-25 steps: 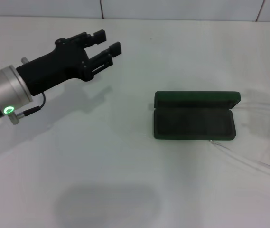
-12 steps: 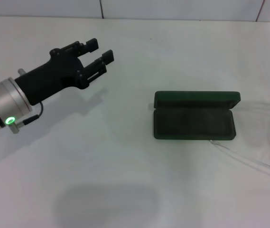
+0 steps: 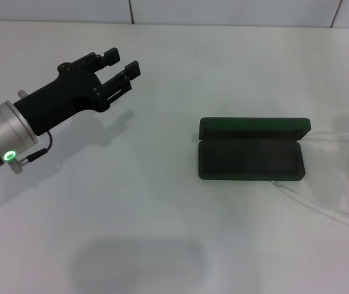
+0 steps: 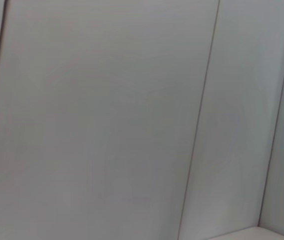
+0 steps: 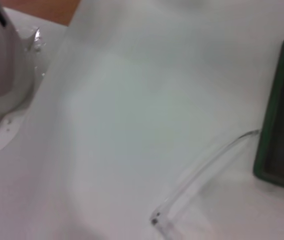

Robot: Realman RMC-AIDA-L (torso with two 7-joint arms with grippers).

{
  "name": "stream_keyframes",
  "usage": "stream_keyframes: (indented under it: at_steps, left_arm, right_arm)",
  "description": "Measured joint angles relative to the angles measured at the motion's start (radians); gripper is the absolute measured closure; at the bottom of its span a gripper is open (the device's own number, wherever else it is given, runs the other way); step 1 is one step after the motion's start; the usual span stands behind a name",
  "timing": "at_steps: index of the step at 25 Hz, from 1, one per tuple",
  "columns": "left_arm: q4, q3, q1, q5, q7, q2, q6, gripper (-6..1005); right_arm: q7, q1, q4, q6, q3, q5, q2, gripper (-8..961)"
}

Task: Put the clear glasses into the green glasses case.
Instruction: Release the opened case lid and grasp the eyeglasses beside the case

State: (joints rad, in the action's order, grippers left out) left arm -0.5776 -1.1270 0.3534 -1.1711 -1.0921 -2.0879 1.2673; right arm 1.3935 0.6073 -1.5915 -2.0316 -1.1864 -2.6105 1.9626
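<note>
The green glasses case (image 3: 251,159) lies open right of the table's middle, its lid (image 3: 254,127) folded back and its dark inside bare. The clear glasses (image 3: 340,177) rest on the white table just right of the case, unfolded, with one thin arm (image 3: 312,205) running past the case's near right corner. The right wrist view shows that arm (image 5: 201,172) beside the case's edge (image 5: 276,115). My left gripper (image 3: 124,59) hovers open and holds nothing, far to the left of the case, fingers pointing toward the back right. My right gripper is out of view.
White tabletop (image 3: 162,202) all round, with a tiled wall (image 3: 223,12) at the back. The left wrist view holds only pale wall panels (image 4: 107,120). In the right wrist view a white rounded base (image 5: 7,85) stands past the table's edge.
My left gripper has drawn back to the left and slightly farther away from the case, still open. Case and glasses have not moved.
</note>
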Motion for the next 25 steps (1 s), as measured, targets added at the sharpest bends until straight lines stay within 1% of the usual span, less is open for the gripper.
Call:
stream_keyframes:
  at_steps: [2,5,7,10,14,17,25]
  left_arm:
    - [0.006,0.000,0.002,0.000,0.004,0.000,-0.001,432]
    - [0.018,0.001,0.006,0.001,0.010,0.001,-0.006,431]
    - [0.022,0.001,0.008,0.002,0.013,0.001,-0.012,431]
    - [0.025,0.001,0.008,0.005,0.022,0.002,-0.016,430]
    - [0.041,0.002,0.011,0.008,0.040,0.002,-0.024,429]
    - [0.060,0.020,0.014,0.010,0.053,0.001,-0.030,428]
    - [0.087,0.039,0.015,0.010,0.071,-0.001,-0.030,426]
  right_arm:
    - [0.002,0.000,0.003,0.006,-0.014,-0.042,0.012,184]
    - [0.001,0.003,0.020,0.025,-0.036,-0.115,0.040,218]
    - [0.003,0.003,0.029,0.039,-0.064,-0.142,0.049,241]
    - [0.010,0.001,0.038,0.068,-0.104,-0.154,0.052,276]
    - [0.015,0.004,0.053,0.102,-0.139,-0.164,0.052,275]
    - [0.020,0.008,0.070,0.131,-0.180,-0.183,0.051,277]
    - [0.040,0.026,0.118,0.166,-0.269,-0.218,0.054,291]
